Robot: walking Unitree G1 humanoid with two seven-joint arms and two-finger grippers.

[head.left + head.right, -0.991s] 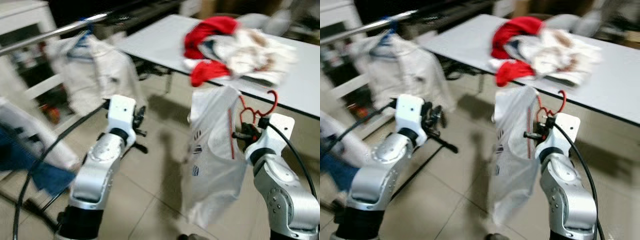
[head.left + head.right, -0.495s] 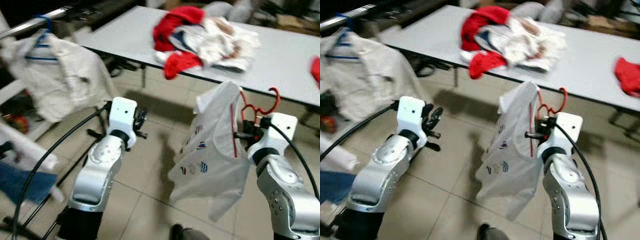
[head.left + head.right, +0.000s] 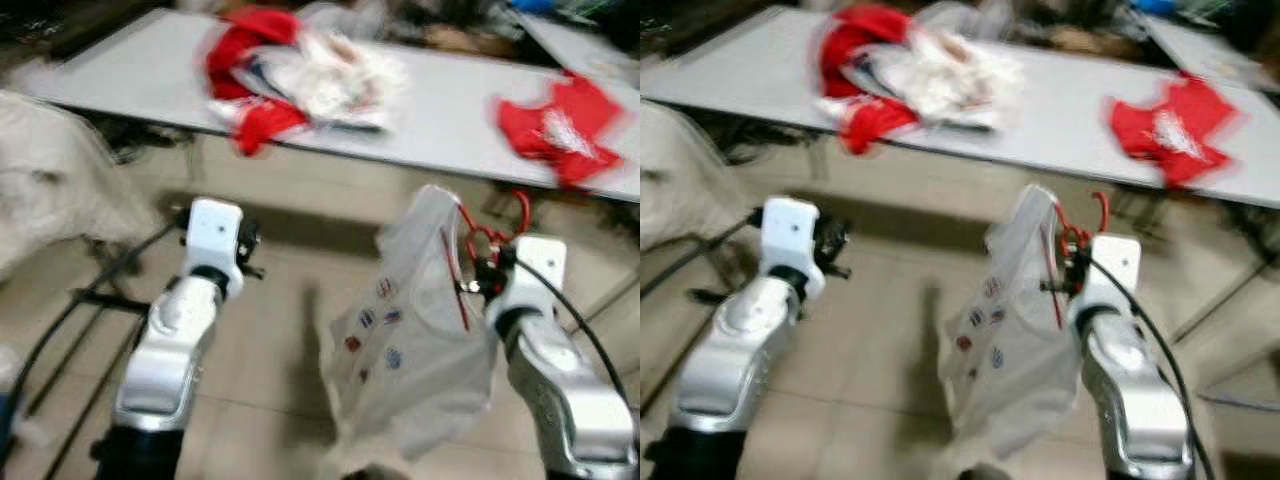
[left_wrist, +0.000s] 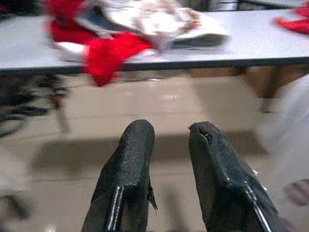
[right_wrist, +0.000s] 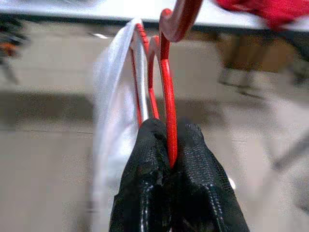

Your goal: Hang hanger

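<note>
Right gripper [image 5: 168, 145] clamped tight on a red hanger [image 5: 166, 96], both black fingers [image 5: 145, 159] pressed against its thin stem, hook curling up above them. Draped from the hanger, a white shirt [image 3: 410, 330] with small printed patches, hanging in the air over the tiled floor [image 3: 270, 330], in front of the right arm and well short of the table. Left gripper [image 4: 169, 145] raised at chest height to the left, holding nothing, its two fingers [image 4: 133, 164] slightly parted with a narrow gap between them. Beyond both arms, a long grey table [image 3: 440, 100] carrying a heap of red and white clothes [image 3: 300, 80] at its left end and a separate red garment [image 3: 555, 125] toward its right. At the far left edge, a blurred pale garment [image 3: 50, 190] beside dark rack legs [image 3: 95, 300].
</note>
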